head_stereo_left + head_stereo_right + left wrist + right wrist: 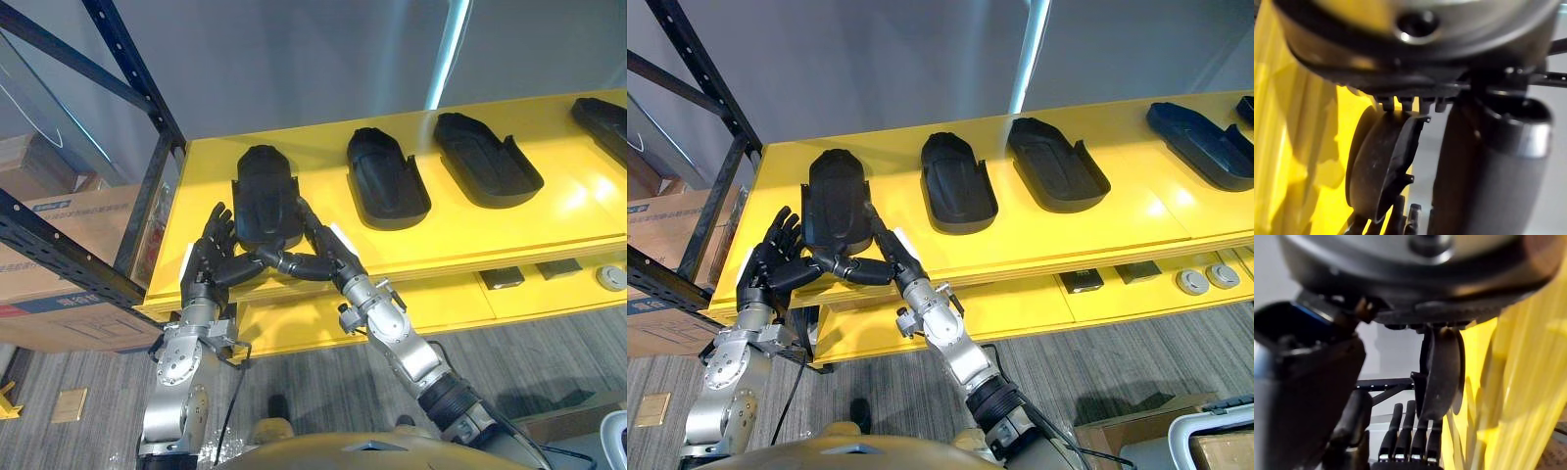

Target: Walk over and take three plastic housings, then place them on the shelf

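Now, the housing (265, 196) is at the left end of the yellow shelf (549, 211), sandwiched between the two hands: left hand (208, 257) flat against its left flank, right hand (328, 255) flat along its right. Fingers are straight on both, neither hand wraps round it, and the thumbs reach in to meet below its near end. That's the worry, I'd say: it's a squeeze between flat fingers, so if one hand eases off unevenly the piece could skid or twist. Its near end lies close to the shelf's front lip, and I can't tell whether it is fully down on the surface; let go too soon and it might tip forward off the edge. The right hand's fingers run in the gap beside the neighbouring housing (387, 181), so a wide pull-out could nudge that one. As for heading, the long axis runs front to back across the shelf, narrower rounded end toward the wall, broader end toward the robot, roughly parallel to its neighbour
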Available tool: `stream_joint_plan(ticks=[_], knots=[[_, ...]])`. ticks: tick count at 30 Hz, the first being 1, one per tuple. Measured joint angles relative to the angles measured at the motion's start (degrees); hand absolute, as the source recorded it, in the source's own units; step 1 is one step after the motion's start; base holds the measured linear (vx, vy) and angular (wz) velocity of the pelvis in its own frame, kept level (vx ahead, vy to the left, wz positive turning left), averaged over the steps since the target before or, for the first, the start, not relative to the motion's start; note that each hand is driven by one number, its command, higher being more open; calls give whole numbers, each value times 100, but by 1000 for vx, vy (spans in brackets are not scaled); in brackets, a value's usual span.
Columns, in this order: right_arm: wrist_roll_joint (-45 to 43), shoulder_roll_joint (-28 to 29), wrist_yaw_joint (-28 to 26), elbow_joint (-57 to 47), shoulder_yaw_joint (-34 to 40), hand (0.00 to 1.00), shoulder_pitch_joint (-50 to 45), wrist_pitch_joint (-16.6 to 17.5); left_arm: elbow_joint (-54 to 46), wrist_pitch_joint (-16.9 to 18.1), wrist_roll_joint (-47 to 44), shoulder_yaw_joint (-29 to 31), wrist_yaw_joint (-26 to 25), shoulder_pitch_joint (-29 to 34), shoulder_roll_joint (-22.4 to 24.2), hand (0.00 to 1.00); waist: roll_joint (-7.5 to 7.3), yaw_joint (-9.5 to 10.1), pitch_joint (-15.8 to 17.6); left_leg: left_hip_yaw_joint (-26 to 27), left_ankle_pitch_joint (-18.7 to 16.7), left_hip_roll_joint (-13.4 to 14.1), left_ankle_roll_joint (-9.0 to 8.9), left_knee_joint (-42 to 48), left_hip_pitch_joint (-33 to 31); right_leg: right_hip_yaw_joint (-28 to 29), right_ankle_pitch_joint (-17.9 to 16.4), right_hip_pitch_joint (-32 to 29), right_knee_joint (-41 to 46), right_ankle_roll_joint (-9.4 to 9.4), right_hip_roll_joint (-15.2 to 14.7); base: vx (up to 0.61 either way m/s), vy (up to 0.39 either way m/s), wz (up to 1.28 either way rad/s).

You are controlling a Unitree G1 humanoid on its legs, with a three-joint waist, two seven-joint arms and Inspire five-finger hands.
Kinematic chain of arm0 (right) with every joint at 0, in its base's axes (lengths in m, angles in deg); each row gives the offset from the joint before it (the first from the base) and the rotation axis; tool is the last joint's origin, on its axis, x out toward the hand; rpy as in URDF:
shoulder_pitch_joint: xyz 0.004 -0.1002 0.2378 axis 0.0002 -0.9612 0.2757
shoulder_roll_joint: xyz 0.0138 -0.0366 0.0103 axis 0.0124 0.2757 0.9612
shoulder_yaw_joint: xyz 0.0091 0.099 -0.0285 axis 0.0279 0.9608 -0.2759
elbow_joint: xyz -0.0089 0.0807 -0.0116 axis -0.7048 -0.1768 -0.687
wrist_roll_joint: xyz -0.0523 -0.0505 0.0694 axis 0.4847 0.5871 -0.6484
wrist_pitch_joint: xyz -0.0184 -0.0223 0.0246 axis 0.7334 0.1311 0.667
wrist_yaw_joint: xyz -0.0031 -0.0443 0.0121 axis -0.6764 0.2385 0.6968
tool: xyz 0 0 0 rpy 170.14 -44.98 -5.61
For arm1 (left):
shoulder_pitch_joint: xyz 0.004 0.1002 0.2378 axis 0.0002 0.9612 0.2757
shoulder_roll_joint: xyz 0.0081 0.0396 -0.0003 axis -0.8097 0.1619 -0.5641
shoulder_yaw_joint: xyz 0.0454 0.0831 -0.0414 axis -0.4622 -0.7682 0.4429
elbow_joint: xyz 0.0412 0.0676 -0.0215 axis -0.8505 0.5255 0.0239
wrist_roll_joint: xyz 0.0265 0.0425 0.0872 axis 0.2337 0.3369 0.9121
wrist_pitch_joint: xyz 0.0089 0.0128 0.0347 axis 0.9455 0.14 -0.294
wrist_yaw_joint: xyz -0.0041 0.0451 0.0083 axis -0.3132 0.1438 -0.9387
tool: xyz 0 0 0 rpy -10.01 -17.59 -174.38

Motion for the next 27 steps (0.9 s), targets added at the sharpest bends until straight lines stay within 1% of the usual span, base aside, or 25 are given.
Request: stream_joint_plan(ticks=[2, 8, 11, 13, 21, 25, 27], knots=[[1, 0, 1, 1, -6, 100, 1, 0, 5, 0, 1, -1, -16, -2, 0, 100, 2, 0, -1, 1, 0, 0, 0, 0, 1, 1, 20, 0, 0, 33, 0, 0, 0, 0], [14, 0, 47, 42, -53, 100, 38, 2, 93, 0, 20, -5, -106, -41, 0, 100, 19, -22, -13, 3, 1, 0, 0, 0, 4, 4, 22, 1, 0, 37, 0, 0, 0, 0], [12, 0, 50, 44, -48, 100, 37, 0, 285, 0, 58, -4, -139, -142, 0, 100, 51, -21, -39, 4, 1, 0, 1, 0, 4, 5, 23, 1, 0, 38, 1, 0, 0, 0], [8, 0, 49, 44, -41, 100, 37, -3, 334, 0, 206, 5, -147, -181, 0, 100, 63, -22, -50, 5, 2, 1, 1, 0, 5, 6, 25, 1, -2, 40, 2, 0, 0, 0], [14, 0, 8, 27, -49, 100, 37, -38, 475, 23, 241, 43, -220, -229, 0, 100, 72, -64, -59, 31, 0, 12, -1, 0, 23, 32, 32, 1, -5, 47, 13, 0, 0, -1], [117, 1, 34, -64, -83, 100, 32, -56, 539, 38, 242, 154, -419, -236, 0, 100, 71, -67, -60, 106, -22, 43, -27, 0, 87, 111, 33, 9, -8, 47, 43, -1, -1, -9], [123, 1, 138, -162, -92, 100, 33, -52, 539, 147, 247, 254, -568, -241, 0, 100, 72, -72, -61, 108, -26, 71, -33, 0, 95, 117, 31, 13, -13, 44, 70, -5, -6, -3]])
